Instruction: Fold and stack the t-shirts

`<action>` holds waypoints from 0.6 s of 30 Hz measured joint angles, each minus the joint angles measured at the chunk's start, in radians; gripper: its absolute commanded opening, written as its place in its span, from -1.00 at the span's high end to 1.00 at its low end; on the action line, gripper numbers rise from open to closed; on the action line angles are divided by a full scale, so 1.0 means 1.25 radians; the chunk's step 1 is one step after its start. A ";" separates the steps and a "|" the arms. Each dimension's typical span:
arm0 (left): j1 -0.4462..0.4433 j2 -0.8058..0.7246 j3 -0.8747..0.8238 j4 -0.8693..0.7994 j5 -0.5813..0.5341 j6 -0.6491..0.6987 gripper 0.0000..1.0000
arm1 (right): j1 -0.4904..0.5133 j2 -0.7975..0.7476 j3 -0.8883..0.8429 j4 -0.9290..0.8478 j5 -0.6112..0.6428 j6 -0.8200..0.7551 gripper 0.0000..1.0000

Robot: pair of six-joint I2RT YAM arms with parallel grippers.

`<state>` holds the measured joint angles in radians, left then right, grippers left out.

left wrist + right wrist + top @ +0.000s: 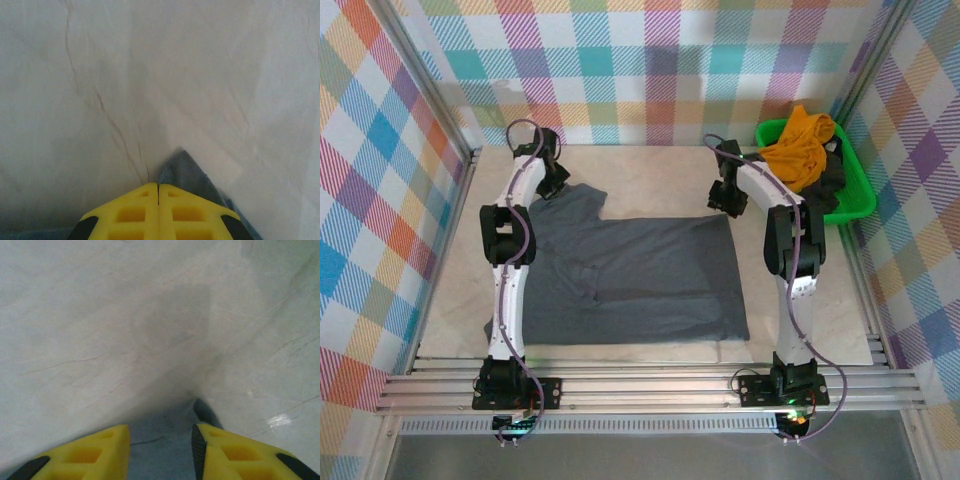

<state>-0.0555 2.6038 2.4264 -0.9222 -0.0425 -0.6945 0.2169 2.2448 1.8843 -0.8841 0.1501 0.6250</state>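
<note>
The slate-grey t-shirt (640,285) lies spread flat on the pale table (650,170), one sleeve pointing to the far left. My left gripper (557,185) is at that sleeve's far corner. In the left wrist view its yellow jaws (158,186) are pressed together, and a grey cloth corner (187,172) pokes out past them. My right gripper (725,200) is at the shirt's far right corner. In the right wrist view it (160,432) stands open, with grey cloth (155,460) between the fingers. The mustard-orange t-shirt (800,140) and the dark charcoal t-shirt (832,175) are bunched together.
A green bin (858,205) at the far right holds the two bunched shirts. Plaid walls and metal rails close in the table on all sides. Bare table runs along the far edge and at the near right.
</note>
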 measured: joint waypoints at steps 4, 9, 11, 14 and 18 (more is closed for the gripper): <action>-0.008 -0.044 -0.036 -0.004 0.016 -0.001 1.00 | -0.007 0.024 0.021 -0.023 0.006 -0.001 0.29; -0.009 -0.095 -0.066 -0.009 0.027 0.000 1.00 | -0.012 0.026 0.022 -0.033 0.005 0.001 0.40; -0.009 -0.112 -0.080 -0.009 0.031 0.000 1.00 | -0.012 0.031 0.022 -0.031 0.003 0.001 0.46; -0.009 -0.127 -0.094 -0.011 0.037 0.003 1.00 | -0.012 0.045 0.022 -0.025 -0.002 -0.005 0.60; -0.009 -0.140 -0.116 -0.013 0.042 0.004 1.00 | -0.012 0.059 0.022 -0.014 -0.009 -0.015 0.94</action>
<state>-0.0669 2.4290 2.2810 -0.9386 0.0101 -0.6899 0.2020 2.3184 1.9118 -0.9012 0.1387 0.6064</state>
